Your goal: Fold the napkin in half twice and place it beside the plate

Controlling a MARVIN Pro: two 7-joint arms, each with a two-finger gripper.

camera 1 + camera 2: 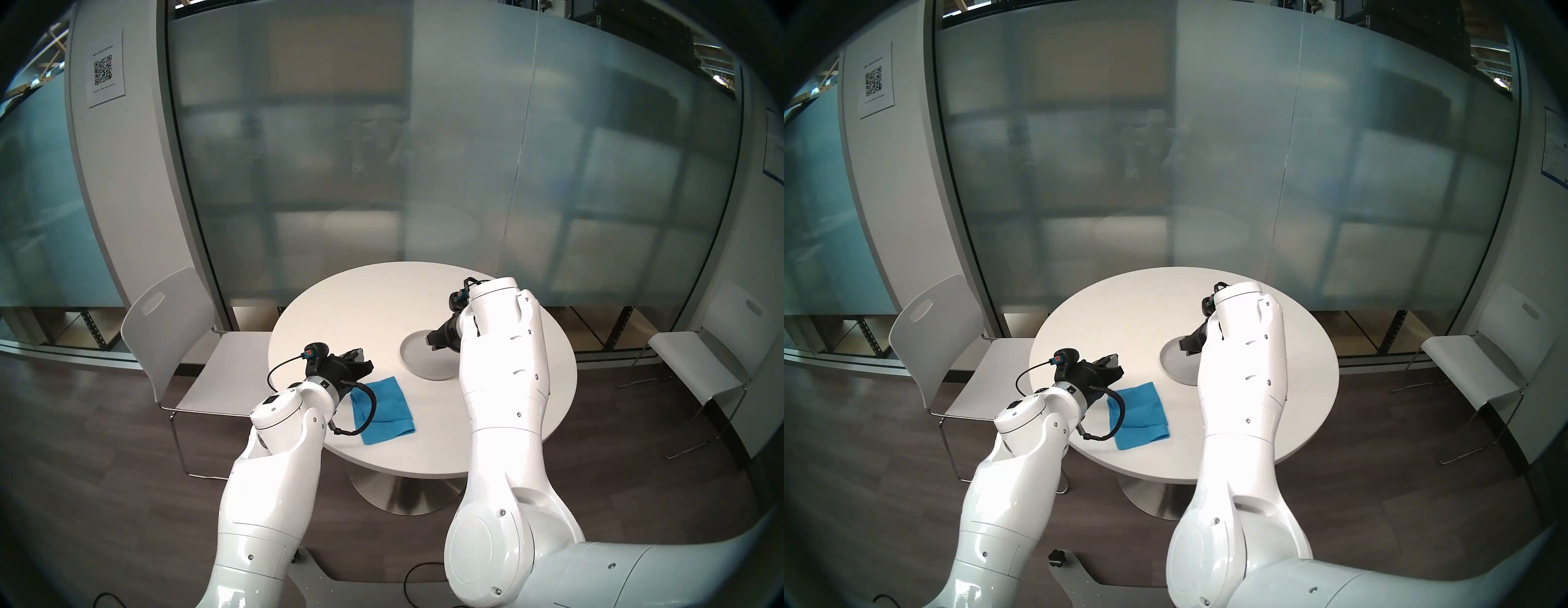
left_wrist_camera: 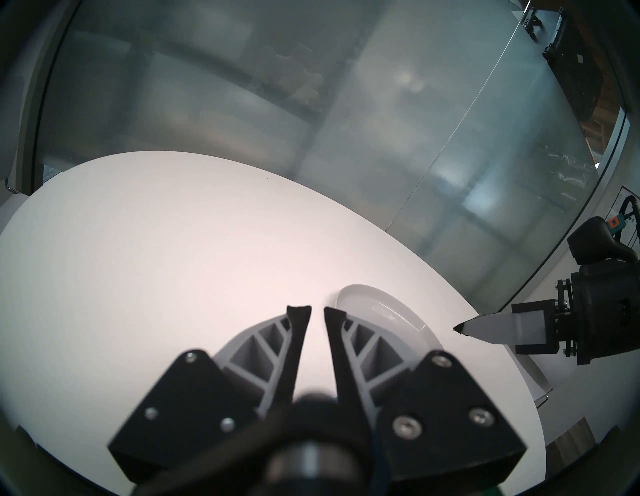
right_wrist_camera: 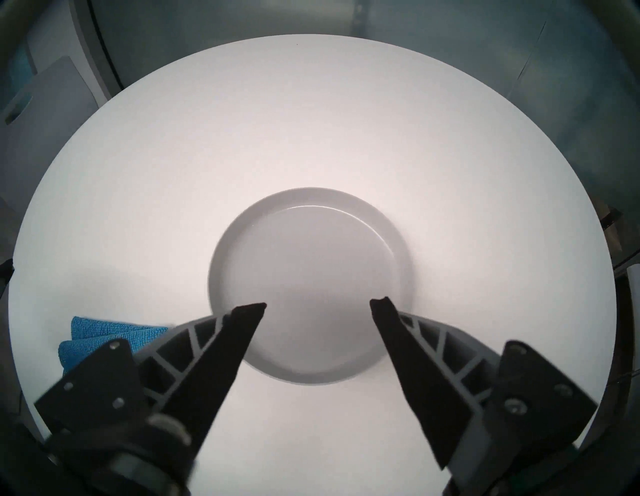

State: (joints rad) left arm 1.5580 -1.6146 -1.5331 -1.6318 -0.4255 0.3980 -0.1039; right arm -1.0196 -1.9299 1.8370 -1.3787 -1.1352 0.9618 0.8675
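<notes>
Right arm hides part of plate. Right gripper spread wide above it; left gripper narrow, empty; folded napkin apart.

Bare table far-left of plate; right pincer hangs over plate.

Bright blue napkin folded, lying flat on the table, light-grey round plate near, apart.

One napkin, one plate, two chairs.
</notes>
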